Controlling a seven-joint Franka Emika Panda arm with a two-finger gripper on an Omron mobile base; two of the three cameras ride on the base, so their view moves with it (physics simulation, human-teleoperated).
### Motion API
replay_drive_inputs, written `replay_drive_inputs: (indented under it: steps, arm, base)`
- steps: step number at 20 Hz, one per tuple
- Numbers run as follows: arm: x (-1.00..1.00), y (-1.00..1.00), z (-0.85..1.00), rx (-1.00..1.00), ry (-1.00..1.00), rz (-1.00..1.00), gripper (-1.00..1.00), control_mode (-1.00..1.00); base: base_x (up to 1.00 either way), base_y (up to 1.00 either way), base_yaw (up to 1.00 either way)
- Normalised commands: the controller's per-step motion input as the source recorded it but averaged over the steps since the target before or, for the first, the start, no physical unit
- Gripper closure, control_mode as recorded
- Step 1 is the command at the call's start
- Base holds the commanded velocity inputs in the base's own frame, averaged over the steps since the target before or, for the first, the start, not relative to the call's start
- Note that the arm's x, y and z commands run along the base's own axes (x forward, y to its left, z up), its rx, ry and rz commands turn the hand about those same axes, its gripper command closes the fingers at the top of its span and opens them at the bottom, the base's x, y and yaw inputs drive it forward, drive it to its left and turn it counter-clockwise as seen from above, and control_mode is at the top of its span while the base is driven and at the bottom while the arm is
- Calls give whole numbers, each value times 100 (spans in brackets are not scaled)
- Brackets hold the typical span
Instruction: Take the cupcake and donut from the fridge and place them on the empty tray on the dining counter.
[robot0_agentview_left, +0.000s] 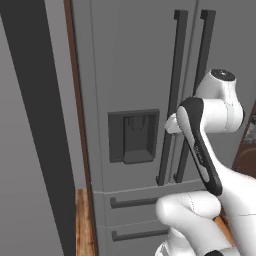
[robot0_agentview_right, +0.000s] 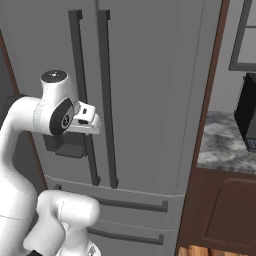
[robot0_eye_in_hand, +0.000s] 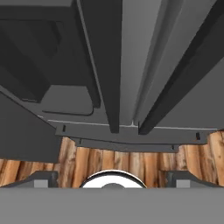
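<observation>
Open tool (robot0_eye_in_hand: 112, 177) just before closed fridge (robot0_agentview_left: 135, 65) handles

Kitchen: fridge (robot0_agentview_left: 130, 100), stone counter (robot0_agentview_right: 225, 140)

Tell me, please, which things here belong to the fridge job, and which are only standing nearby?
Belong to the job:
- fridge, doors closed
- its two door handles
- gripper, open, near the handles

Only nearby:
- dispenser panel
- stone counter
- dark appliance
- wooden floor

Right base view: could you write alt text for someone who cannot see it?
A white robot arm reaches toward the two dark vertical handles of a closed grey fridge. A marbled counter over brown cabinets stands to the right.
</observation>
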Motion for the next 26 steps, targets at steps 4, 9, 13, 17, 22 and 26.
replay_drive_inputs:
  steps: [4,9,13,17,22,26]
  arm:
    - [-43,0,-16,0,-10,0,-100,-100]
    - [-26,0,-4,0,-8,0,-100,100]
    - [0,0,0,0,0,0,-100,100]
    - [0,0,0,0,0,0,-100,100]
    - [0,0,0,0,0,0,-100,100]
    - [0,0,0,0,0,0,-100,100]
  base:
    - [0,0,0]
    - [0,0,0]
    - [0,0,0]
    - [-36,-2,-1]
    - [-70,-7,-1]
    - [-57,0,-1]
